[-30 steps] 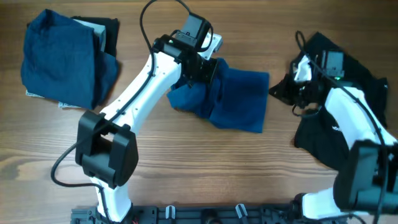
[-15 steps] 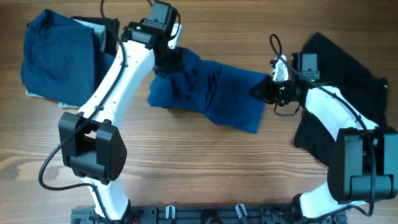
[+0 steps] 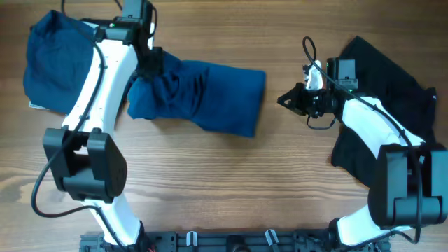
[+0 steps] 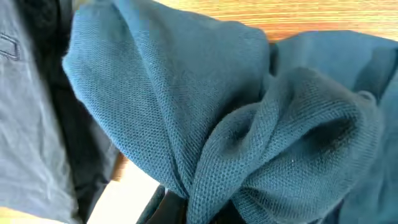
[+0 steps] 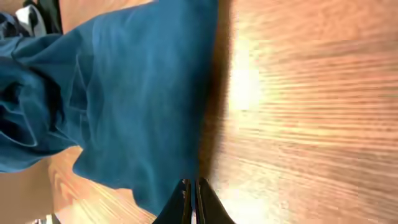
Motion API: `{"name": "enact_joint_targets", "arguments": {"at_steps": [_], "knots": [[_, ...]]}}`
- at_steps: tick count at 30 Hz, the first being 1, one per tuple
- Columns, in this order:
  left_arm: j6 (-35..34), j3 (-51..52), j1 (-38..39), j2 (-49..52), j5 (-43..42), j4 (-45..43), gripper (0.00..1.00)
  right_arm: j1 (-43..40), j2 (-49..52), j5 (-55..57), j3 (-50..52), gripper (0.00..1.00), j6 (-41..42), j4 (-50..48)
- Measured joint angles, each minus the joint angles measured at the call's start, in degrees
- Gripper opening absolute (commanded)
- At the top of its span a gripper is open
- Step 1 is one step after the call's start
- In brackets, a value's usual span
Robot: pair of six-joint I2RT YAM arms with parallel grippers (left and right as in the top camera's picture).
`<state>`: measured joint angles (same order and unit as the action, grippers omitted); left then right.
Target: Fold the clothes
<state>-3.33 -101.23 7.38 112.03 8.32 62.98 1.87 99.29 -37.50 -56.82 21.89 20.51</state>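
Observation:
A medium-blue shirt (image 3: 210, 94) lies stretched across the middle of the table, bunched up at its left end. My left gripper (image 3: 150, 65) is shut on that bunched end, and blue knit fabric (image 4: 249, 124) fills the left wrist view and hides the fingertips. My right gripper (image 3: 283, 100) is shut and empty. It hovers low over bare wood just right of the shirt's right edge (image 5: 143, 93), its fingertips (image 5: 185, 193) pressed together. A black garment (image 3: 409, 80) lies under the right arm.
At the far left a pile holds another blue garment (image 3: 59, 63) on top of a black one (image 3: 124, 31), close to the left gripper. The wooden table (image 3: 231, 182) shows in front of the shirt. The arm bases stand at the near edge.
My left gripper has dragged the blue shirt left toward the pile, stretching it out. The right gripper moved slightly left, and the shirt's edge has pulled away from it.

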Motion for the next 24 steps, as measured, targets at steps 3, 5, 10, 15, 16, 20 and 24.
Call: {"name": "enact_joint_targets", "arguments": {"at_steps": [3, 5, 10, 15, 16, 20, 24], "knots": [[0.0, 0.0, 0.55, -0.09, -0.04, -0.17, 0.04, 0.87, 0.09, 0.04, 0.0, 0.04, 0.33, -1.31], [0.0, 0.0, 1.36, -0.2, -0.04, -0.55, 0.04, 2.25, 0.72, 0.02, 0.0, 0.04, 0.79, -3.48], [0.0, 0.0, 2.73, -0.28, -0.26, -1.27, 0.04, 5.27, 5.57, 0.02, 0.0, 0.04, 2.6, -8.9], [-0.02, 0.0, 2.84, -0.28, -1.36, -1.29, 0.04, 5.44, 10.75, -1.01, 0.02, 0.04, 5.14, -14.73], [-0.02, 0.0, 2.86, -0.28, -1.55, -1.31, 0.04, 5.44, 11.91, -1.51, 0.04, 0.04, 5.86, -16.52], [-0.02, 0.0, 2.86, -0.28, -2.25, -1.53, 0.04, 5.49, 14.8, -4.07, 0.09, 0.04, 8.83, -21.57], [-0.02, 0.0, 2.86, -0.28, -2.4, -1.51, 0.04, 5.46, 15.06, -6.8, 0.11, 0.05, 11.67, -26.67]]}}
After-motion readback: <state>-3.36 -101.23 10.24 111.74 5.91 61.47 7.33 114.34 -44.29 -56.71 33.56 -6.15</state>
